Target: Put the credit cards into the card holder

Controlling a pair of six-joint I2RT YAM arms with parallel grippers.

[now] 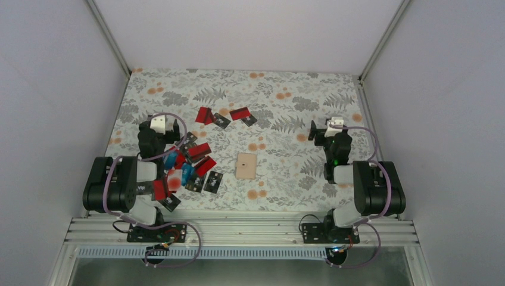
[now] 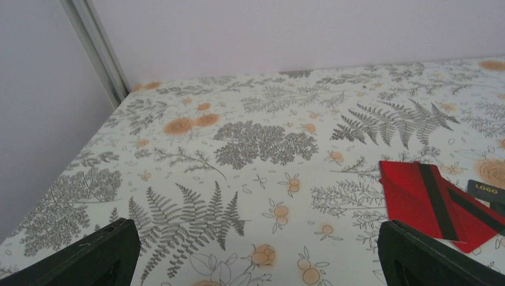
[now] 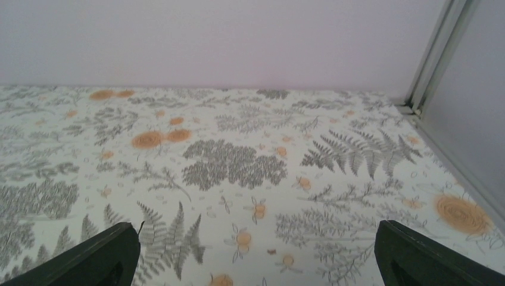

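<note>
The tan card holder [image 1: 245,165] lies closed and flat at the table's middle, dark dot on top. Red, black and blue credit cards [image 1: 192,162] lie scattered left of it, and two red cards with a black one, and a red and black pair, lie farther back [image 1: 212,117] [image 1: 243,114]. My left gripper [image 1: 162,126] hovers open and empty at the left, behind the card pile. In its wrist view the fingertips [image 2: 101,256] are wide apart and a red card with a black stripe [image 2: 424,202] lies at the right. My right gripper [image 1: 324,127] is open and empty at the right, with only tablecloth between its fingers [image 3: 417,256].
The table carries a fern-and-flower cloth [image 1: 280,101]. White walls with metal corner posts [image 1: 110,36] close it in at the back and sides. An aluminium rail [image 1: 238,229] runs along the near edge under both arm bases.
</note>
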